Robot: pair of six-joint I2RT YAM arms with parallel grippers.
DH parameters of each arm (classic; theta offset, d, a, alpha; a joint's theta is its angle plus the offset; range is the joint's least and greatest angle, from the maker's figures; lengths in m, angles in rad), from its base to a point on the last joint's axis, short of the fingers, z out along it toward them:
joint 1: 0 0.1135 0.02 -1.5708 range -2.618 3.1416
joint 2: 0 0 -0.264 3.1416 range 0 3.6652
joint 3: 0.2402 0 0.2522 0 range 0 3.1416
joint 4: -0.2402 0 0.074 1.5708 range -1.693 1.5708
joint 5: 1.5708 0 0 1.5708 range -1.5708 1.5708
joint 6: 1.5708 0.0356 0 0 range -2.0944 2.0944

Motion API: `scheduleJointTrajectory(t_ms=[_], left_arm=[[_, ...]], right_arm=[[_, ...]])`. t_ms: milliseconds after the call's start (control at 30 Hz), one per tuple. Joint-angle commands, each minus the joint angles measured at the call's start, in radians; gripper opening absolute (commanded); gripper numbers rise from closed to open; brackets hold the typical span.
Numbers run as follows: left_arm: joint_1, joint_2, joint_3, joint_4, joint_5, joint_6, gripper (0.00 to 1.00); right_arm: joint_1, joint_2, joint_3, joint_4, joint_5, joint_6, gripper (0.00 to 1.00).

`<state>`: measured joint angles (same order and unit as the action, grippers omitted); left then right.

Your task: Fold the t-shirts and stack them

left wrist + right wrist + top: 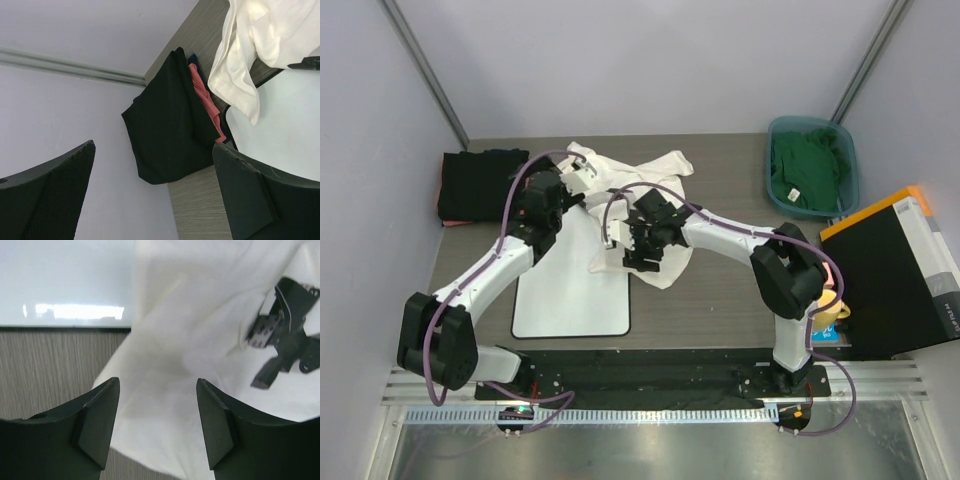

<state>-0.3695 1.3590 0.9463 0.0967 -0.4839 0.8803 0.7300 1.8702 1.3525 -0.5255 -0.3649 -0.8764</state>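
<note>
Top view, white t-shirt (pixel 660 165): I see it crumpled and unfolded at mid-table, draped over the far end of the board (pixel 570 300) and spilling onto the table (pixel 720 300) on the board's right.
Top view, left gripper (pixel 568 195): it sits at the shirt's left edge, near the board's far left corner. From here I cannot tell whether it touches the cloth.
Top view, right gripper (pixel 632 245): it is over the shirt's near right part, just beside the board's right edge.
Top view, black t-shirts (pixel 480 185): a folded stack at the far left of the table, left of the left gripper.
Top view, green t-shirt (pixel 810 170): bunched inside the bin (pixel 850 165) at the far right, well apart from both arms.
Left wrist, left gripper (pixel 155 200): its jaws are spread wide with nothing between them.
Left wrist, black t-shirts (pixel 165 135): I see the stack ahead of the gap, with a pinkish-red t-shirt (pixel 202 95) showing under the top black layer.
Left wrist, white t-shirt (pixel 265 40): it hangs at the upper right, off to the side of the jaws, over the board (pixel 285 135).
Right wrist, right gripper (pixel 157 425): its jaws are parted and grip nothing.
Right wrist, white t-shirt (pixel 175 355): the cloth lies under and ahead of the gap. Its edge runs past the left finger (pixel 100 420), with the board (pixel 65 280) and the bare table (pixel 50 365) to the left.
</note>
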Motion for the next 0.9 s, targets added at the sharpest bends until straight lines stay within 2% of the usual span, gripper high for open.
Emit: scheduleJointTrajectory(t_ms=[0,233,467,767,867], left_arm=[[0.026,-0.035,0.042,0.023,-0.067,-0.089,1.0],[0.09,-0.052,0.062,-0.014,-0.073,-0.122,1.0],[0.11,-0.038,0.074,-0.025,-0.053,-0.133,1.0],[0.127,0.002,0.115,-0.025,-0.021,-0.133,1.0],[0.139,0.008,0.12,-0.02,-0.009,-0.127,1.0]], right_arm=[[0.052,0.046,0.098,0.146,-0.02,0.106,0.68],[0.103,0.132,0.163,0.185,-0.054,0.155,0.67],[0.138,0.178,0.178,0.211,-0.082,0.183,0.65],[0.138,0.251,0.18,0.214,-0.066,0.175,0.5],[0.137,0.259,0.181,0.203,-0.025,0.168,0.32]])
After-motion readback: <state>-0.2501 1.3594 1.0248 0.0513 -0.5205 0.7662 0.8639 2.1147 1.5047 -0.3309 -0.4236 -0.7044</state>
